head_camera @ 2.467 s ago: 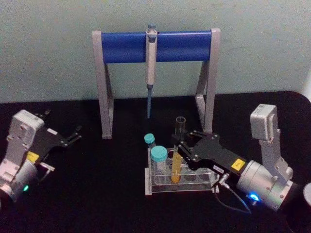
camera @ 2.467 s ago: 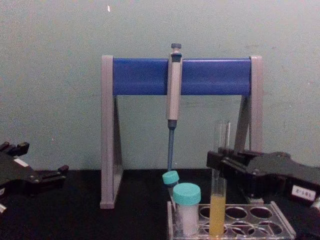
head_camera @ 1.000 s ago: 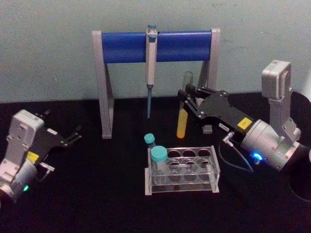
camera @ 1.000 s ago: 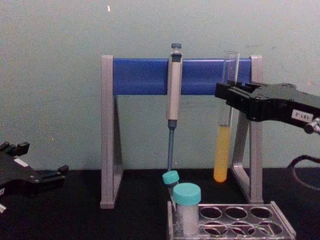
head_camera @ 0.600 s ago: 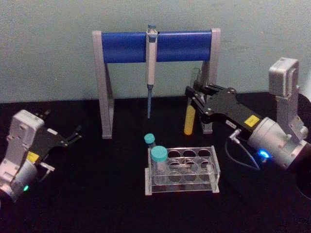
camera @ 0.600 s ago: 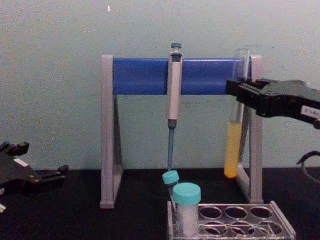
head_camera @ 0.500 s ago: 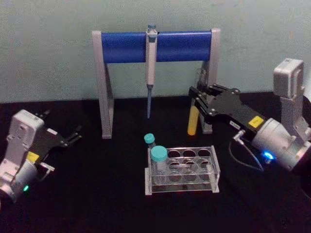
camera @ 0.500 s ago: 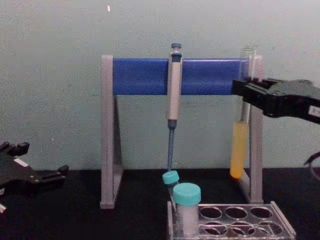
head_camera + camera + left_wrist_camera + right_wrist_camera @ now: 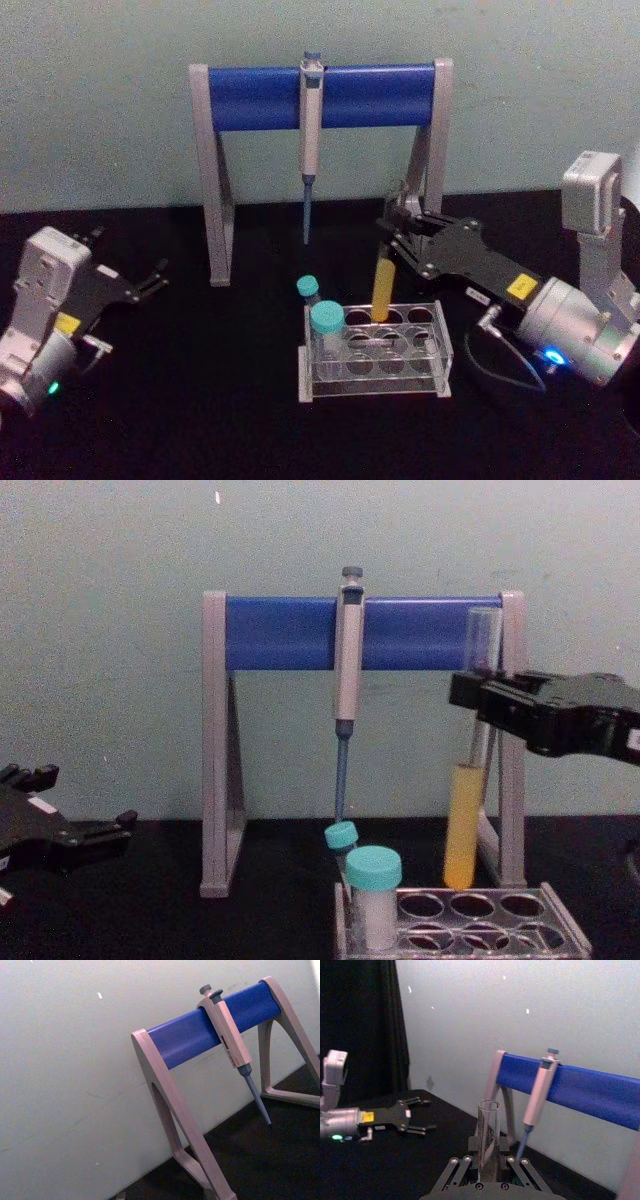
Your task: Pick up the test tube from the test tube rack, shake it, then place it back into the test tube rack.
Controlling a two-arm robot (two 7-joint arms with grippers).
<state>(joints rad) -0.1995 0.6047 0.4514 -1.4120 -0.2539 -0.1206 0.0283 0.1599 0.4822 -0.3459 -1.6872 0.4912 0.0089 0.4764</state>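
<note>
Head view shows me the right tool (image 9: 392, 238) clamped on the tube (image 9: 383, 288), reaching in from the counter's (image 9: 230, 400) right edge. It grips the bare glass above the yellow liquid (image 9: 462, 825). The tube hangs over the back row of the rack (image 9: 443, 350) and leans a little, open top toward the right edge. On the chest view its rounded bottom sits level with the rack's top plate. I cannot tell whether it has entered a hole or is just above one. The rack stands near the middle of the counter, closer to the front edge than the stand (image 9: 260, 97), which runs along the far edge with a pipette (image 9: 310, 120) hung on its blue bar. At the rack's left end a teal-capped vial (image 9: 327, 322) sits in a front hole, with a small capped tube (image 9: 308, 288) just behind it. The left tool (image 9: 128, 255) rests near the left edge, well apart from the rack, its fingers spread wide and holding nothing; the right wrist view shows the same gap between them.
</note>
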